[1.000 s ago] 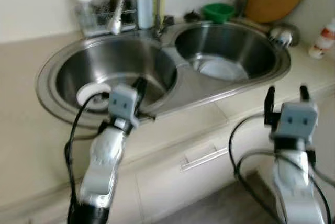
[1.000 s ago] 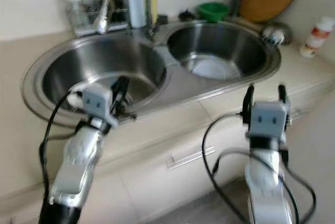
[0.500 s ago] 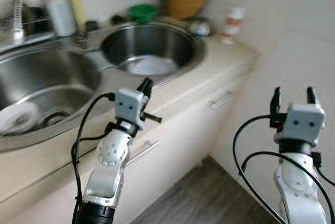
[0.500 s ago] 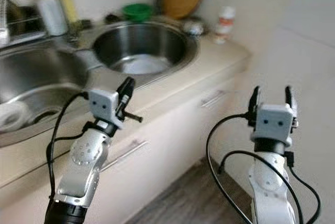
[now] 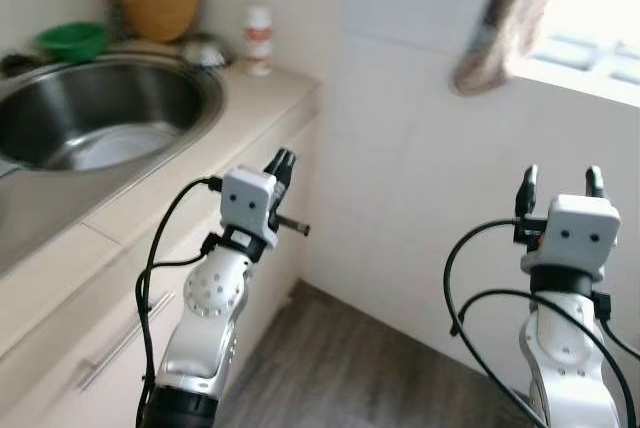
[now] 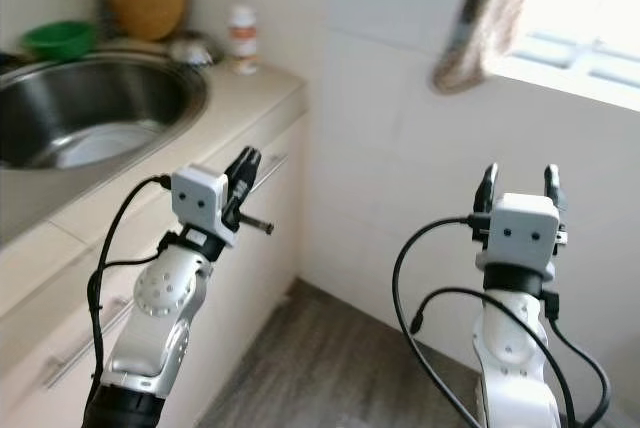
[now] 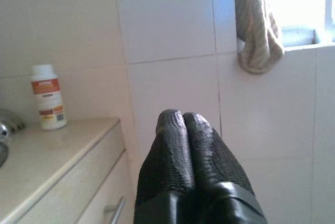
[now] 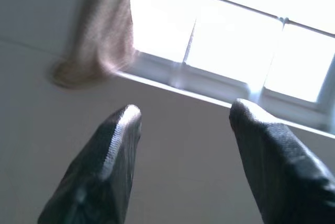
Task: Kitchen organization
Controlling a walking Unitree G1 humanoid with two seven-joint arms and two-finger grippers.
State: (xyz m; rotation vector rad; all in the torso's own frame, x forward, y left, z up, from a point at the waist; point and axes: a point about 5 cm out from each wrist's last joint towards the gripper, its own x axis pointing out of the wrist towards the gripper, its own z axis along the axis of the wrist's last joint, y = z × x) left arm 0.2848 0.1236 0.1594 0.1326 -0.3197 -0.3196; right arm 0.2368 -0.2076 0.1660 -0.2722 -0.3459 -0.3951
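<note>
Sink [image 5: 100,118] now sits far to the left as the camera swings rightward; left gripper [image 5: 283,162] pressed together, right gripper [image 5: 556,181] spread, both empty, so the robot seems to be relocating.

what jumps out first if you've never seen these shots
The two silver arms raised in the foreground: the left hand shut beside the counter, the right hand open before the tiled wall. Next, the steel sink at far left and a beige towel hanging by the bright window.
</note>
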